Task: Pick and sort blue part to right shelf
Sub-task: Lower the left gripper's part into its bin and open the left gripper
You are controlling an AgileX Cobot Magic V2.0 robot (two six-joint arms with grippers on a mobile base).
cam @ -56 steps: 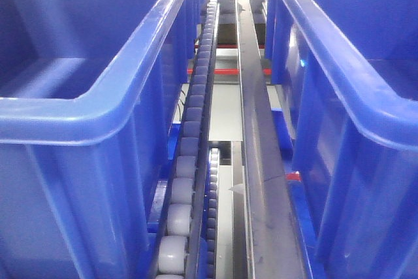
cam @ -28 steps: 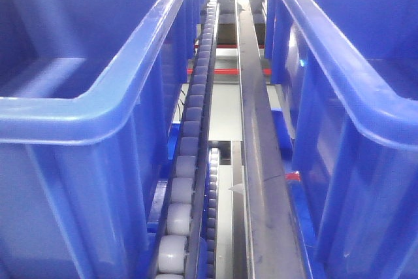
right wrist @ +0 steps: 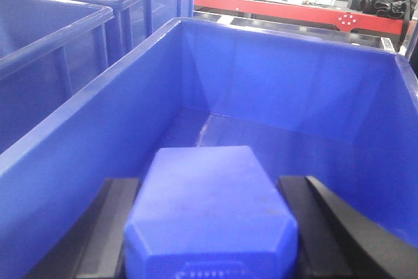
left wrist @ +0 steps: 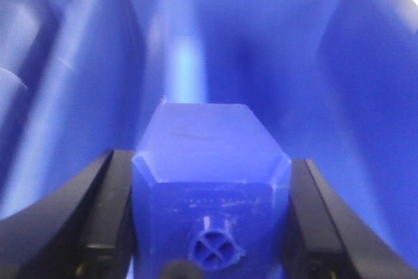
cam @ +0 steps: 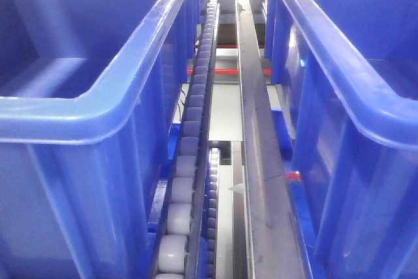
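My left gripper [left wrist: 210, 223] is shut on a blue part [left wrist: 209, 174], a chunky block with bevelled corners and a round cross-shaped boss on its near face. It hangs inside a deep blue bin [left wrist: 78, 63] whose walls fill the view. My right gripper [right wrist: 209, 227] is shut on another blue part [right wrist: 209, 213], held over the inside of a deep blue bin [right wrist: 274, 83] with a bare floor. The front view shows the right shelf's roller rail [cam: 189, 155] and flat steel strip [cam: 258, 142] between two blue bins [cam: 98, 106] [cam: 353, 89]; no gripper shows there.
More blue bins [right wrist: 59, 24] stand to the left in the right wrist view. A red-framed bench [right wrist: 294, 11] with equipment stands behind the bin. A lower roller rail [cam: 212, 207] and red bars [cam: 222, 70] show under the shelf.
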